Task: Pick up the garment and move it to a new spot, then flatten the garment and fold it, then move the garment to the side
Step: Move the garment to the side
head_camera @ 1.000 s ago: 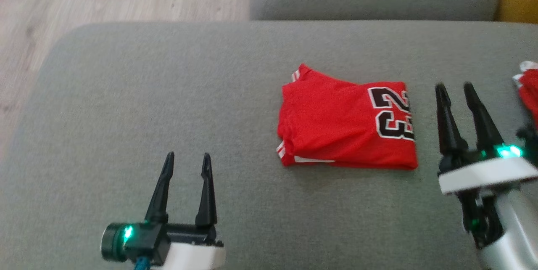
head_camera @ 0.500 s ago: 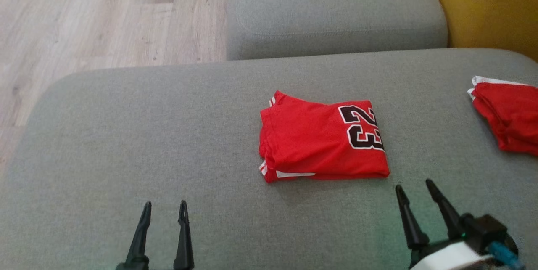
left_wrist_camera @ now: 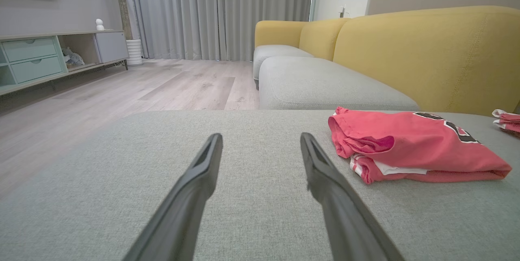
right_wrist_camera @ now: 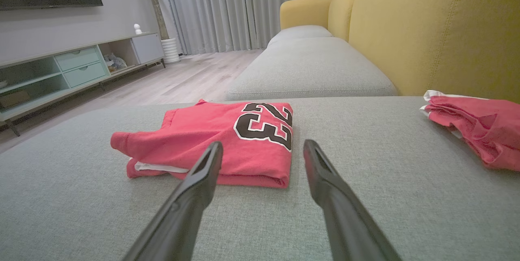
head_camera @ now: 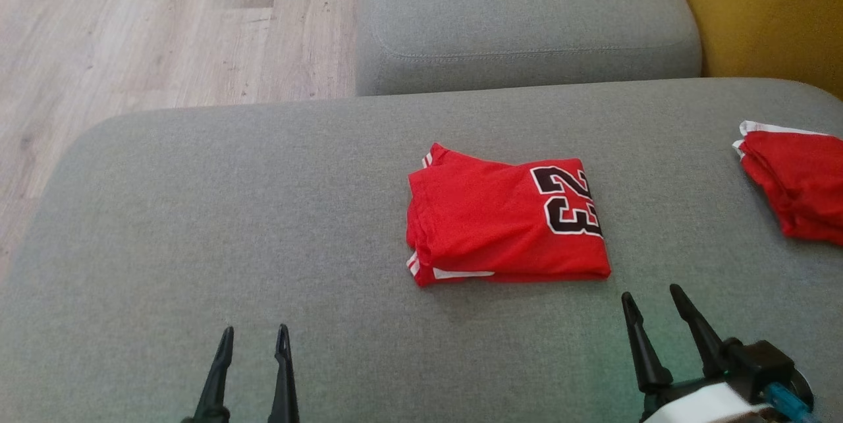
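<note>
A red jersey (head_camera: pixel 504 215) with a black "23" lies folded into a rectangle on the grey sofa cushion (head_camera: pixel 230 225); it also shows in the left wrist view (left_wrist_camera: pixel 410 147) and the right wrist view (right_wrist_camera: pixel 219 143). My left gripper (head_camera: pixel 255 338) stands open near the cushion's front edge, well to the left of the jersey, nothing between its fingers. My right gripper (head_camera: pixel 652 299) is open too, just in front of the jersey's right front corner and apart from it.
A second folded red garment (head_camera: pixel 793 182) lies at the cushion's right edge. Behind is another grey seat cushion (head_camera: pixel 527 14) and the yellow sofa back (head_camera: pixel 757 8). Wooden floor (head_camera: pixel 132 28) lies beyond the cushion's left and far edges.
Both grippers have drawn back toward the cushion's front edge. The head camera tilted up, shifting the whole picture. The folded jersey has stayed put.
</note>
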### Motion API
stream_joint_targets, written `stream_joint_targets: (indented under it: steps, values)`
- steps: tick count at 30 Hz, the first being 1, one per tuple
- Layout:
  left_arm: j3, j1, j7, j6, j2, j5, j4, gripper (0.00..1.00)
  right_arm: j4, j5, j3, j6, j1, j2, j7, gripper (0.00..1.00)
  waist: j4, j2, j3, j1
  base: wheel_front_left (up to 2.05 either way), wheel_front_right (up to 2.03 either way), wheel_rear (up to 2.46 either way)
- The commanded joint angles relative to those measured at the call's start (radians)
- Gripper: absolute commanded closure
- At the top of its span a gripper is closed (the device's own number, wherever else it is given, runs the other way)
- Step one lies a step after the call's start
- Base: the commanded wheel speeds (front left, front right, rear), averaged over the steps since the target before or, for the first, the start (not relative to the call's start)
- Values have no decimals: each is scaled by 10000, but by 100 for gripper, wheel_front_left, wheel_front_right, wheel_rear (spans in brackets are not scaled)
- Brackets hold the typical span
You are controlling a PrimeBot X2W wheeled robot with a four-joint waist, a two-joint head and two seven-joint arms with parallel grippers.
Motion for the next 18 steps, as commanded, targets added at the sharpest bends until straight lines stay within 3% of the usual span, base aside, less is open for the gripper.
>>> stream_joint_targets:
  steps: [1, 18]
  values:
    - [319, -336, -53, 5, -64, -1, -279, 0, -338, -94, 136, -7, -310, -77, -137, 0, -2, 0, 1, 0, 0, 0, 0]
    - [231, -328, -53, -23, -66, -638, -277, 0, -219, -285, 277, -7, -461, 18, -137, 0, -75, 0, 62, 0, 0, 0, 0]
